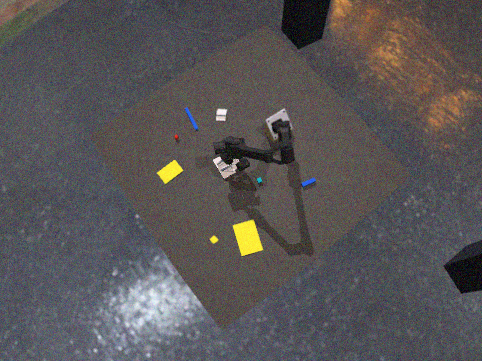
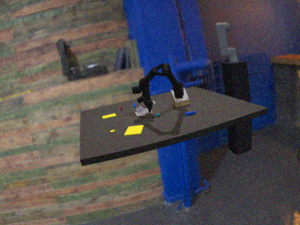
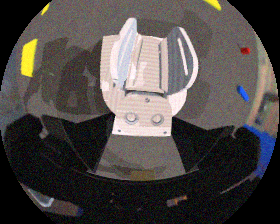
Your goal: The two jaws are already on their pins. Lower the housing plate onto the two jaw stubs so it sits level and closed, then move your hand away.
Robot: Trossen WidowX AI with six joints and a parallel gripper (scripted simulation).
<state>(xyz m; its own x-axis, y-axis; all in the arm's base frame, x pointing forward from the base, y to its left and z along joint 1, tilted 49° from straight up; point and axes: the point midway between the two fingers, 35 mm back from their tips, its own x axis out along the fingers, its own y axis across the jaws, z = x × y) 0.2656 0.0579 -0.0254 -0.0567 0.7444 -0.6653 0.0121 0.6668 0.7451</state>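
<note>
Housing plate (image 3: 145,129), one in number: I have it in the tool (image 1: 241,164) (image 2: 150,111) (image 3: 143,116), whose fingers are clamped on it, at the near-right end of the white base (image 1: 226,172) (image 2: 139,114) (image 3: 107,65). I cannot separate its outline in the top or exterior views. Jaws, two (image 3: 126,52) (image 3: 183,60): they stand upright on the base, side by side, so I judge that stage done. Seating the plate level and closed is, in my judgement, the step in hand; whether it touches the stubs I cannot tell. Release and withdrawal remain. Outward across the bench (image 1: 280,210) (image 2: 218,109) (image 3: 220,30), by the exterior view, I count: one teal block (image 1: 259,180) (image 2: 158,115), just right; one white piece (image 1: 221,114) (image 2: 154,102), far; two blue bars (image 1: 191,119) (image 1: 308,182) (image 2: 134,105) (image 2: 190,113) (image 3: 243,93), one far, one right; one red piece (image 1: 176,137) (image 2: 121,108) (image 3: 245,50), far left; three yellow pieces (image 1: 170,171) (image 1: 214,239) (image 1: 248,237) (image 2: 109,116) (image 2: 112,131) (image 2: 134,129) (image 3: 29,57) (image 3: 45,8) (image 3: 212,3), left and near.
</note>
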